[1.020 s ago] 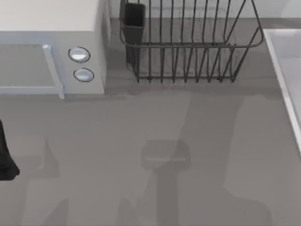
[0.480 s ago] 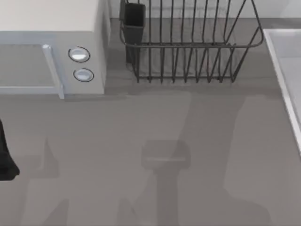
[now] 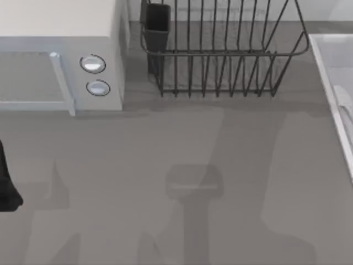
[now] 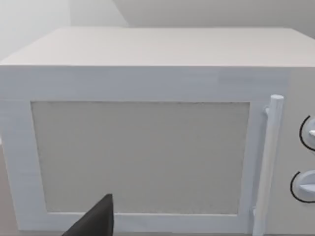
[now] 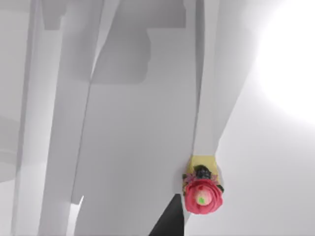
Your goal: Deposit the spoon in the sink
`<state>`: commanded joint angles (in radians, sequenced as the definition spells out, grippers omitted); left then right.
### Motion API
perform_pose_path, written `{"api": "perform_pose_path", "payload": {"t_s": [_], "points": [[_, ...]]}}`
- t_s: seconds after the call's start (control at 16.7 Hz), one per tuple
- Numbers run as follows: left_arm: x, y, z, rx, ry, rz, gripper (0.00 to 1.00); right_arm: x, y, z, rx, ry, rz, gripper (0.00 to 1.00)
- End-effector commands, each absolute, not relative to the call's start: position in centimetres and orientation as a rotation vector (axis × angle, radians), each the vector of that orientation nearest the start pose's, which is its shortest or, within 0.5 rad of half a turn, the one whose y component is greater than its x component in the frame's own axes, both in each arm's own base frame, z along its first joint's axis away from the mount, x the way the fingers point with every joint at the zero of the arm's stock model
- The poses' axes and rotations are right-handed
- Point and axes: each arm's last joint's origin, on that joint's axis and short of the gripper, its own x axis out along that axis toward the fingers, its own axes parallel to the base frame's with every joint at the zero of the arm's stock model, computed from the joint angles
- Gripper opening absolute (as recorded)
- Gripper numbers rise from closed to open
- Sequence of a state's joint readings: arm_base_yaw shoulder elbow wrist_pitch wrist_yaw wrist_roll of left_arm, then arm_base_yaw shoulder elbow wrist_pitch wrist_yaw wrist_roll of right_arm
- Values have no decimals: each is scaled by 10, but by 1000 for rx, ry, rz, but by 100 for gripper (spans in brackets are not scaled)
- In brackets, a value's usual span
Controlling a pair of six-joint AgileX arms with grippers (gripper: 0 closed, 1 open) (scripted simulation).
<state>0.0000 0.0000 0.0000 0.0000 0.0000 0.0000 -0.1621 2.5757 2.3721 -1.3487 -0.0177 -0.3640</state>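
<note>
At the far left edge of the top view, low in the frame, I see a black piece of my left arm (image 3: 6,185) parked over the flat grey desk (image 3: 182,143). In the left wrist view a dark tip of the left pincer (image 4: 98,221) pokes in at the bottom edge. I cannot tell whether that pincer is open or closed.

It faces the white box-shaped microwave (image 3: 60,55), which fills the upper left of the top view, with two round knobs (image 3: 92,64) stacked at the right end of its front. Its door is closed, with a pale upright bar handle (image 4: 269,162) beside the knobs.

Upper centre stands the dark wire dish rack (image 3: 220,55), with a dark square cup (image 3: 157,22) at its left end.

At the right edge lies the large pale grey-white rectangular sink (image 3: 326,83) with a raised, lighter rim. A pale slim streak (image 3: 343,107) lies inside it; it may be the spoon, but I cannot be sure.

In the right wrist view a long pale spoon with a yellow collar and a red rose-shaped knob (image 5: 204,162) hangs over smooth pale surfaces. A dark tip of the right pincer (image 5: 170,221) sits just beside the knob. I cannot tell whether that pincer is gripping it.
</note>
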Motion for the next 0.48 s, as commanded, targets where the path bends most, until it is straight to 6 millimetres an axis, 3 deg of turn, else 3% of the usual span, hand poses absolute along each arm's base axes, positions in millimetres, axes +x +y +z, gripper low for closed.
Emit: {"api": "perform_pose_path", "payload": {"t_s": [0.12, 0.48], "points": [[106, -1, 160, 0, 0, 0, 100, 497, -74, 152, -153, 1540, 184, 98], [106, -1, 160, 0, 0, 0, 100, 497, -74, 152, -153, 1540, 184, 100]]}}
